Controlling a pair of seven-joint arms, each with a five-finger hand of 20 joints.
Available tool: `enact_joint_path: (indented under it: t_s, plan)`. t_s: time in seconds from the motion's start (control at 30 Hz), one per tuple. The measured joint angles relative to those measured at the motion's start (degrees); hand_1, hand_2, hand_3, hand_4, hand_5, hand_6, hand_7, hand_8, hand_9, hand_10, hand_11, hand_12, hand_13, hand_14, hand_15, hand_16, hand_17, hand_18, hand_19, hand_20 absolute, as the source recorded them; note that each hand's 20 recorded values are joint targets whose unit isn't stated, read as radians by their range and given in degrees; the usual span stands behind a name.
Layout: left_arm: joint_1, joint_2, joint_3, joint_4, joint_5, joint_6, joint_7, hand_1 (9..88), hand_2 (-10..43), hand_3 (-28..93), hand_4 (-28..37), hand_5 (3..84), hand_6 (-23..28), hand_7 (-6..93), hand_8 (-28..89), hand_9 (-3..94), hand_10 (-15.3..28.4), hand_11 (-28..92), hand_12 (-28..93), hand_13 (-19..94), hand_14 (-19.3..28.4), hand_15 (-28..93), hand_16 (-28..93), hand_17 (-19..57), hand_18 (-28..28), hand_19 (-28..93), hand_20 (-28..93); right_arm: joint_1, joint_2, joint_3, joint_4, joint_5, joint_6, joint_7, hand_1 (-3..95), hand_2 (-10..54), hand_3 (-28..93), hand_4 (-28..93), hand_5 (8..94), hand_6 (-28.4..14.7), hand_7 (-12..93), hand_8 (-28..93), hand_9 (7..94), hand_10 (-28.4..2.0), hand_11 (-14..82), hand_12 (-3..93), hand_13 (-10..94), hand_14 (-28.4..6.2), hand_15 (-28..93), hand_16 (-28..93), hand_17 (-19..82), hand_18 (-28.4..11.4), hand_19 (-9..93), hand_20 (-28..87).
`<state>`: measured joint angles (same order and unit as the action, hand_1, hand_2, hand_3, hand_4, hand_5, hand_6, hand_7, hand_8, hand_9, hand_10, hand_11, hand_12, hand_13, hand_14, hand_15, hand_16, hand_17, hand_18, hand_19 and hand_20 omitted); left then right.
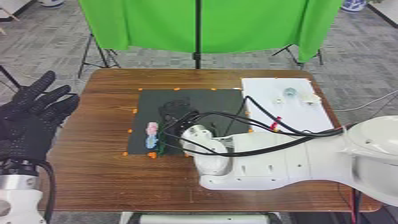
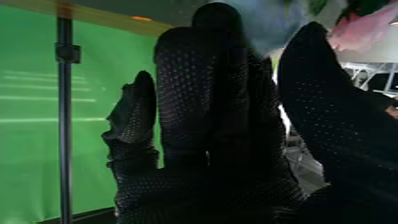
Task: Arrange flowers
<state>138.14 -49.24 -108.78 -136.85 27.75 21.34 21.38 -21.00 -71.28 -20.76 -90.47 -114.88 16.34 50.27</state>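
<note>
In the head view my right hand point(image 1: 178, 111) is over the dark mat point(image 1: 213, 96), its fingers relaxed. Beside it, on the robot's left, are a pink flower point(image 1: 152, 128) and a light blue flower point(image 1: 151, 142). My left hand point(image 1: 28, 125) is open at the left edge. On the white sheet point(image 1: 266, 92) are a pale blue-green flower point(image 1: 290, 92), a white one point(image 1: 311, 99) and a red one point(image 1: 276, 123) partly behind cables. The right wrist view has my right hand point(image 2: 191, 100) with straight fingers, near the blue flower point(image 2: 266, 22) and pink flower point(image 2: 359, 31).
Black cables point(image 1: 266, 151) loop from the right arm across the mat and the sheet's lower part. Orange marks dot the mat's border. Beyond the brown table point(image 1: 115, 100) hangs a green cloth point(image 1: 151, 25) on a black stand.
</note>
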Motion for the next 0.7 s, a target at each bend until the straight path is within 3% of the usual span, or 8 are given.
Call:
enact_joint_path:
  t_s: [0.4, 0.7]
  plan:
    - [0.80, -0.50, -0.54, -0.19, 0.01, -0.03, -0.54, 21.0, 9.5, 77, -28.3, 34.5, 9.3, 12.9, -9, 30.0, 19.7, 28, 10, 24, 28.3, 57, -12, -5.4, 25.9, 67, 17, 0.02, 0.12, 0.64, -0.18, -0.69, -1.16, 0.58, 37.3, -9.5, 81, -28, 67.2, 1.4, 21, -14, 76.7, -10.1, 31.8, 18.5, 68, -7.4, 70, 17, 26, -21.6, 90, 39]
    - [3.62, -1.25, -1.61, -1.32, -0.01, 0.04, 0.29, 20.9, 9.4, 77, -28.3, 34.5, 9.2, 12.9, -9, 30.0, 19.8, 28, 10, 25, 28.4, 57, -12, -5.5, 25.9, 66, 17, 2.32, 1.57, 0.93, -2.12, -0.52, 1.13, 1.38, 36.4, -9.5, 81, -28, 61.9, -0.1, 20, -14, 67.5, -13.0, 24.8, 15.0, 63, -9.4, 66, 14, 24, -21.9, 86, 37]
